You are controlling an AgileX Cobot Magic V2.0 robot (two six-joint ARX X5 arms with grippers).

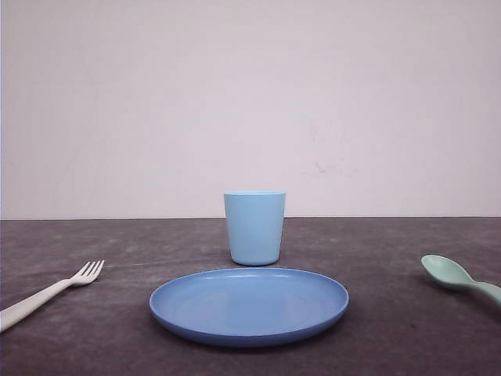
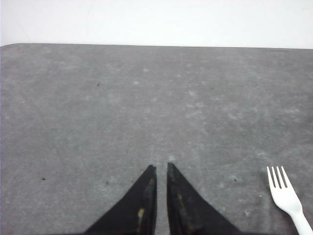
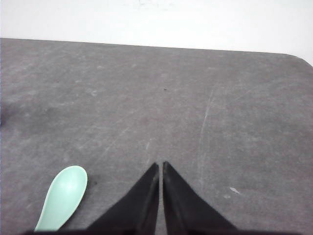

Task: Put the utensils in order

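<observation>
We see a dark grey table (image 1: 391,329) with a blue plate (image 1: 249,305) lying near the middle of it. Just behind the plate, on the far side, a light blue cup (image 1: 254,228) stands upright. The white fork (image 1: 48,294) lies flat on the table well to the left of the plate, its tines pointing toward the far right and its handle running off the near left edge of the front view. The green spoon (image 1: 458,278) lies on the table well to the right of the plate, bowl facing up and toward the left, its handle leading away to the right.

In the left wrist view, our left gripper (image 2: 161,169) hovers over bare table, its two black fingertips almost together with a narrow slit between them, holding nothing; the fork (image 2: 288,198) lies apart from it, to one side. In the right wrist view, our right gripper (image 3: 161,165) is likewise nearly closed and holds nothing, with the spoon (image 3: 63,196) lying near it on the table, untouched.
</observation>
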